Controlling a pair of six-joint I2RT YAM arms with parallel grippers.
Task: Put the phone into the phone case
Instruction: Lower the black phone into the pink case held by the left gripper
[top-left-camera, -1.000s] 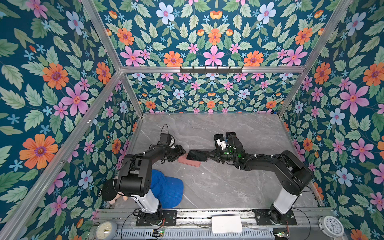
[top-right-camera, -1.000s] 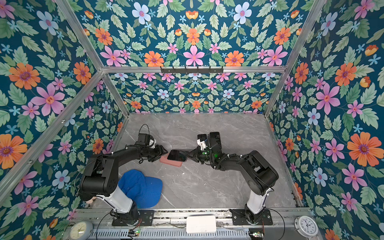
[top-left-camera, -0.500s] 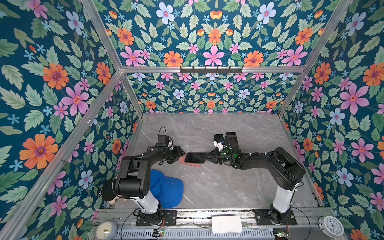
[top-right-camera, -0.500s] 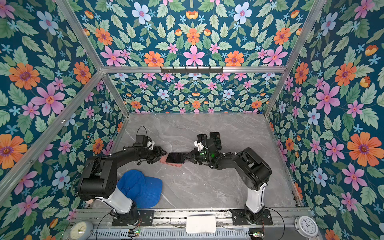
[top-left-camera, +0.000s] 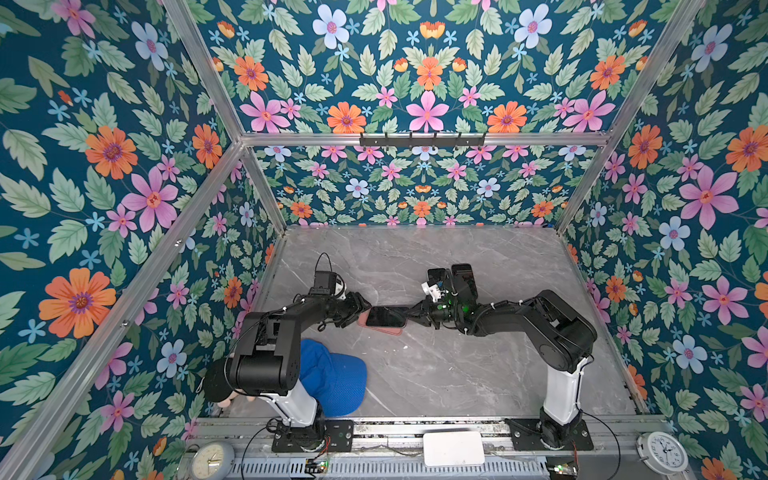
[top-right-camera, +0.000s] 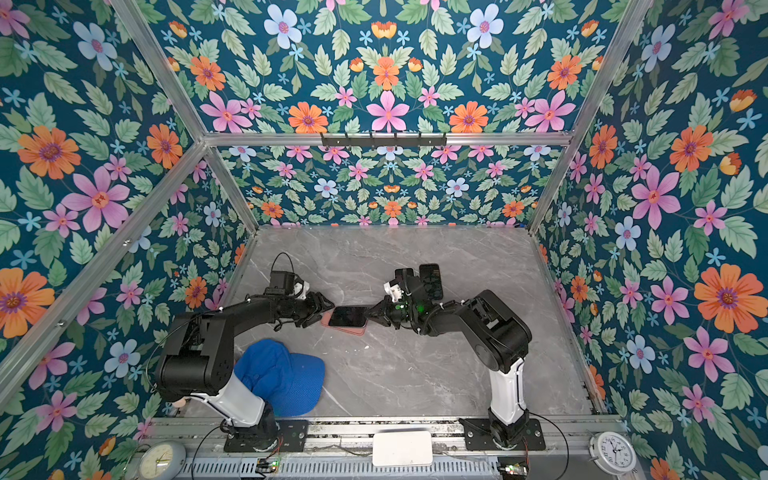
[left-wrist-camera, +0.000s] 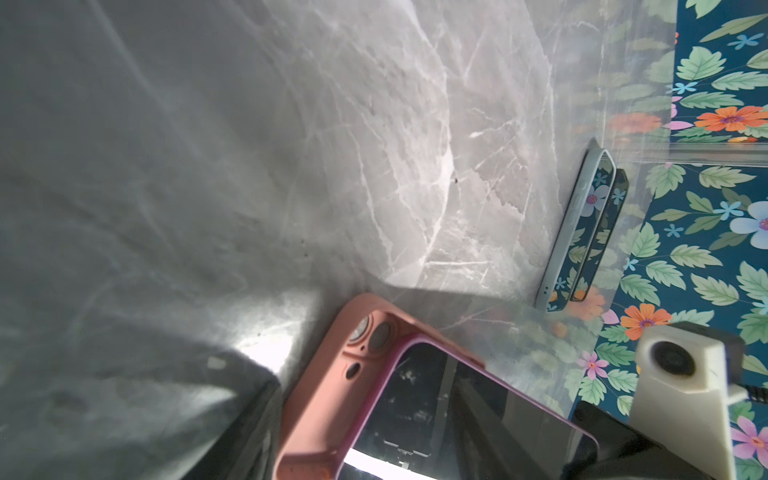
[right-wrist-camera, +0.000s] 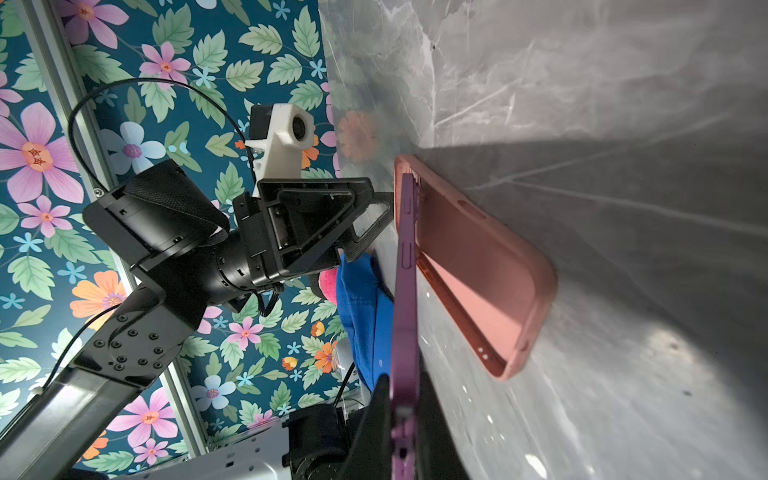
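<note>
There is one phone (top-left-camera: 385, 316), one pink phone case (right-wrist-camera: 478, 266), two spare phones (left-wrist-camera: 582, 232) and one blue cap (top-left-camera: 332, 378). The right end effector (top-left-camera: 409, 318) pinches one short end of the phone tight. The phone leans over the case in the middle of the table (top-left-camera: 436, 374). Its far end touches the case's edge and its held end is up. The left end effector (top-left-camera: 360, 309) is at the case's other end with its fingers apart. I cannot tell if it squeezes. The cap sits at the front left. The front middle is bare.

Purple phone (top-left-camera: 385, 316), scrn up, tilted over empty pink case (top-left-camera: 388, 331).
</note>
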